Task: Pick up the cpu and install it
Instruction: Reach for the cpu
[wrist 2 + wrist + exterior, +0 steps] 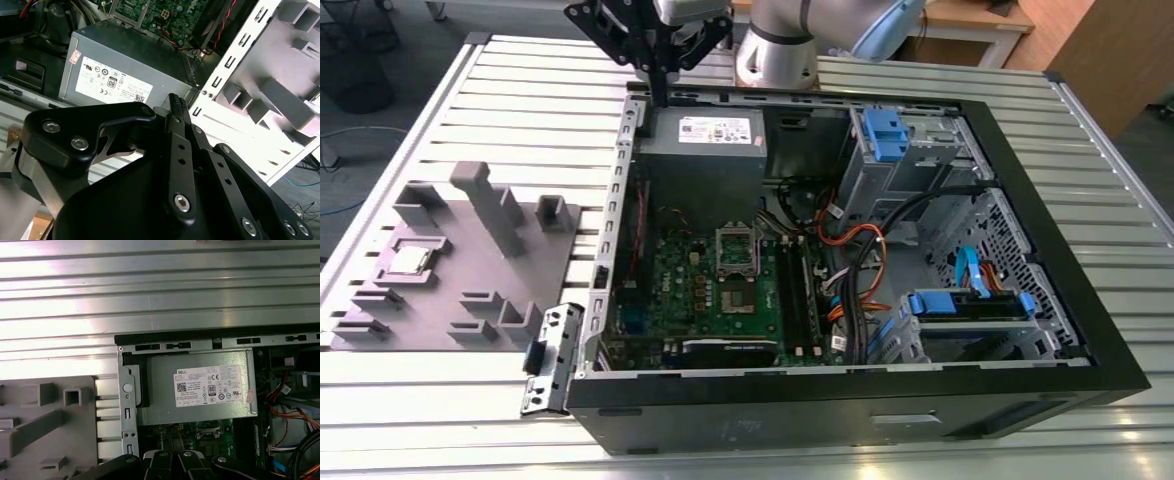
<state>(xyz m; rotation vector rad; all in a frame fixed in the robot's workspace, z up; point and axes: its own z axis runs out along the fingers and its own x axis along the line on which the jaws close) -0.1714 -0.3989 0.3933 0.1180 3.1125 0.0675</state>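
The grey tray (pixel 447 295) lies on the tabletop (pixel 520 100), just beside the open computer case (pixel 854 400), on the exterior view's left. The cpu (pixel 410 260) sits in 1 of the tray's square spots. The end effector (pixel 658 95) hangs over the case's far edge, by the power box (pixel 704 140). It is pressed together and holds nothing.

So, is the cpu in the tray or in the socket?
In the tray: the cpu lies flat in a square recess of the grey tray, outside the computer case.
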